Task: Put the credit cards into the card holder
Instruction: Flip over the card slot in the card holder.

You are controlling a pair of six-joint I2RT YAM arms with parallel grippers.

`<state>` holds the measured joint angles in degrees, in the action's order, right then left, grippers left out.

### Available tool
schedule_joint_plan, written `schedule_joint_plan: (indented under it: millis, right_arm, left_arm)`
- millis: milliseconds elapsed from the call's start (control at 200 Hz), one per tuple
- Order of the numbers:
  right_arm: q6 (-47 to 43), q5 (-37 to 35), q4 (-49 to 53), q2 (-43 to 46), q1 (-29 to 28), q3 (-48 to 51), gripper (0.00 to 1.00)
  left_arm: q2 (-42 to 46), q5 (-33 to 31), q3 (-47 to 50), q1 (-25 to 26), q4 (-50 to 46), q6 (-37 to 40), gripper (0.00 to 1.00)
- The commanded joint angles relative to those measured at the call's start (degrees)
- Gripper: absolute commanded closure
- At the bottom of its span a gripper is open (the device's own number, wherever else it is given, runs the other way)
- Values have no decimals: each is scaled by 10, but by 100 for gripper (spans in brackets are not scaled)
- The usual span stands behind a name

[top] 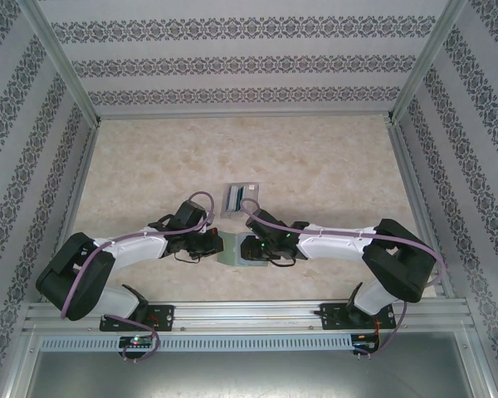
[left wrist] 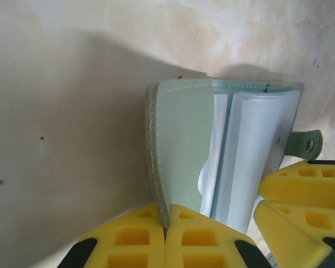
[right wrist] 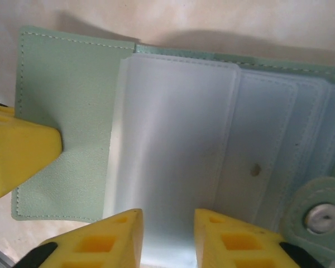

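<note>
- Left gripper (left wrist: 166, 219) clenched on the card holder's (left wrist: 181, 145) green cover edge; prob. lifting that flap so the inside is exposed
- Right gripper (right wrist: 168, 226) released; fingers apart, astride the holder's clear inner pocket (right wrist: 173, 139); looks set to spread a slot
- Credit cards (top: 249, 193) seem parked in the clear stand (top: 232, 201) just beyond the holder; colours too small to call
- No brand or text legible; snap tab (right wrist: 321, 215) at the holder's edge is plain
</note>
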<state>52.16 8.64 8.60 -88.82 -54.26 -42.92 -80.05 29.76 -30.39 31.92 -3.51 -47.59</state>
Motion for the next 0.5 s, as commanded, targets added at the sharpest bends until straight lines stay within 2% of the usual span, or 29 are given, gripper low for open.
schedule_joint_plan:
  millis: [0,245,385,495]
  right_arm:
    - [2,-5,-6,6,-6,11,62]
    - [24,-26,2,-3,-3,29,53]
    - [32,1,-43,-6,-2,40,52]
    - [37,29,-120,-1,-1,60,53]
  left_arm:
    - [-10,6,-1,5,8,9,100]
    - [-13,4,4,6,11,9,100]
    - [-19,6,6,6,19,12,100]
    - [-29,10,7,6,29,17,100]
